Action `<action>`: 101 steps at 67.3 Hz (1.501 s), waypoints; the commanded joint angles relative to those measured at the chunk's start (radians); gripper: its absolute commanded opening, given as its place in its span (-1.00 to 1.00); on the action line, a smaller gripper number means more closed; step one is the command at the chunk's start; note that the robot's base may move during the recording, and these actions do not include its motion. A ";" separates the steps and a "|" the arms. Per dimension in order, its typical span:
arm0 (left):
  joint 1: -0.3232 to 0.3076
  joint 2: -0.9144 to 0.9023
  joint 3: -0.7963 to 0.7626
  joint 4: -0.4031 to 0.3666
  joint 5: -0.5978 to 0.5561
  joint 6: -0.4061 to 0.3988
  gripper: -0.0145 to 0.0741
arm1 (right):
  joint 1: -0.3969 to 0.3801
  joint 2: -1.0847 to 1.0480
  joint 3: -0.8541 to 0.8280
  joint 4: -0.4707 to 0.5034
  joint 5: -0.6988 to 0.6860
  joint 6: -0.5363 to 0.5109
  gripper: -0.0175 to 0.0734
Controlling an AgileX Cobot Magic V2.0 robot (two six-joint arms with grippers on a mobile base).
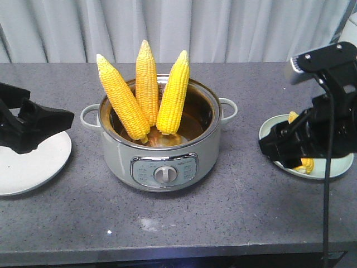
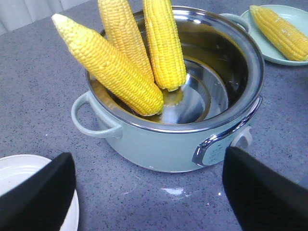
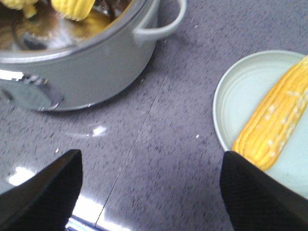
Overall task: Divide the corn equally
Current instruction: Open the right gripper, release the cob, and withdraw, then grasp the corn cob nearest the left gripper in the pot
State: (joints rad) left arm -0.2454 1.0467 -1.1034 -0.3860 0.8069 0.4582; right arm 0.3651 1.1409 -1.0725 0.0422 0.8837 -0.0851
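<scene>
The left claw [image 2: 149, 159] and right claw [image 3: 151, 155] gape empty, so the left should pinch the leftmost cob [image 2: 110, 67] near its upper end (lifting straight) from the pot [image 2: 159, 149].

The corn [image 1: 146, 84] was bright yellow, paler at the tips, its kernels in tidy rows. The pot [image 1: 117, 156] was pale green, steel-lined, with a silver dial [image 1: 165, 174]. The counter [image 1: 251, 206] was speckled dark grey. The left plate [image 1: 33, 167] was white, the right plate [image 1: 334, 167] pale green. My left gripper [image 1: 62, 119] and right gripper [image 1: 269, 146] were black.
</scene>
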 commanded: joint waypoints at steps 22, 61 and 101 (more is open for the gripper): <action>-0.006 -0.013 -0.036 -0.037 -0.083 -0.027 0.65 | 0.002 -0.212 0.133 -0.004 -0.082 0.002 0.61; -0.005 0.326 -0.306 -0.058 -0.187 -0.107 0.65 | 0.002 -0.226 0.133 -0.004 -0.081 0.000 0.61; 0.007 0.654 -0.472 -0.069 -0.277 -0.235 0.67 | 0.002 -0.225 0.133 0.000 -0.081 -0.001 0.61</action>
State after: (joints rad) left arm -0.2421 1.7230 -1.5415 -0.4160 0.6158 0.2383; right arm 0.3661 0.9239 -0.9150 0.0429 0.8576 -0.0799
